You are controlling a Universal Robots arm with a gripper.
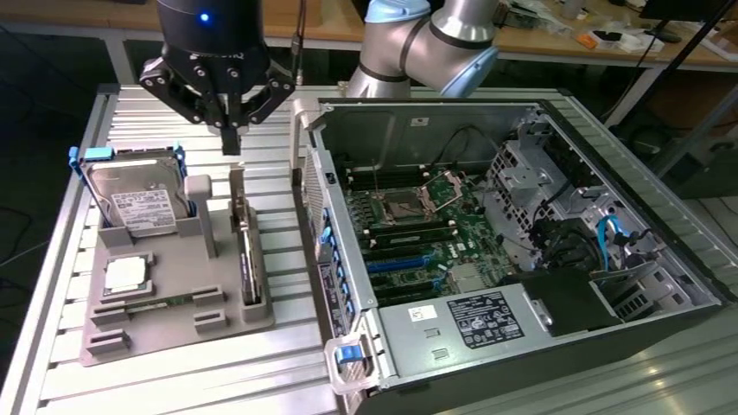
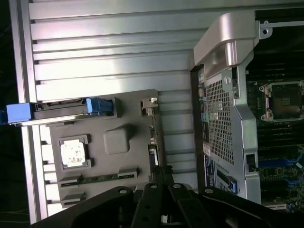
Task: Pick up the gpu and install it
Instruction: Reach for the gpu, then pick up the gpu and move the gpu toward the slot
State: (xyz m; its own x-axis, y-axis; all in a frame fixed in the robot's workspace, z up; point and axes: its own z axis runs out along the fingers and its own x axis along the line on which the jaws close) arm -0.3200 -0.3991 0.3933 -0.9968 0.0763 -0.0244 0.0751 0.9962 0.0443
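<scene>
The black gripper [image 1: 231, 143] is hanging from the silver and pale-blue jointed arm [image 1: 429, 36], which is bending over from behind the far edge of the ribbed aluminium worktop [image 1: 173, 380] and pointing the wrist straight down. Its two dark fingers are pressing together into one narrow tip, and they are gripping and touching nothing. The tip is hovering above the computer-case side of the grey moulded parts fixture [image 1: 173, 333], which is lying toward the worktop's edge on the exterior view's left. The gpu [image 1: 245, 255], a thin dark circuit card, is standing on edge in a slot along the fixture's side nearest the open black and silver computer case [image 1: 680, 285], just below the fingers and apart from them. In the wrist view the gripper [image 2: 164, 175] is looking down the line of that same card [image 2: 153, 142]. Across the fixture the exterior view is showing the white-labelled face of the silver hard drive in its blue frame [image 1: 136, 206], while the wrist view is catching it edge-on [image 2: 71, 107]. Near the fixture's outer side are lying a square silver processor chip [image 1: 124, 275] and a narrow green memory stick [image 1: 162, 303]. The wrist view is also showing the case's perforated rear panel [image 2: 216, 109].
</scene>
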